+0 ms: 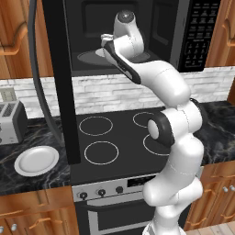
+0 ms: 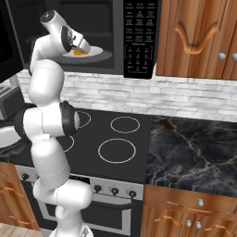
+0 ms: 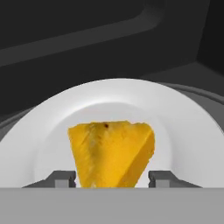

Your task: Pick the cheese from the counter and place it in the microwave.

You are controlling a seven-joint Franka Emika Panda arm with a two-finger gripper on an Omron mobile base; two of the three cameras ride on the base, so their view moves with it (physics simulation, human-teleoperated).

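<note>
You had one cheese [image 3: 111, 154] wedge in play, yellow-orange, sitting low in the middle of the hand view, on the round white turntable plate [image 3: 183, 127] inside the microwave [image 1: 82, 27]. In the right base view the same cheese [image 2: 80, 52] showed as a small orange speck at the upper left, just beside the hand. There was one microwave, its long door [image 1: 57, 82] swung open and hanging down the left-centre of the left base view, and its button panel [image 2: 140, 37] at the top centre of the right base view.

You also had one loose white plate [image 1: 36, 160] on the counter [image 1: 13, 181] at the lower left of the left base view, one silver toaster [image 1: 11, 121] above it at the left edge, and four ring burners on the stovetop [image 2: 115, 134] in the middle of the frame.

Your arm rose from the lower right of the left base view, bent at the elbow over the stove, and reached up and leftward so the wrist lay inside the cavity at the upper centre. The gripper [image 3: 111, 178] was at the bottom centre of the hand view, its two dark fingertips [image 3: 63, 178] flanking the base of the wedge, one on each side. Whether they pinched the cheese or stood just clear of it, you could not tell from these views.
</note>
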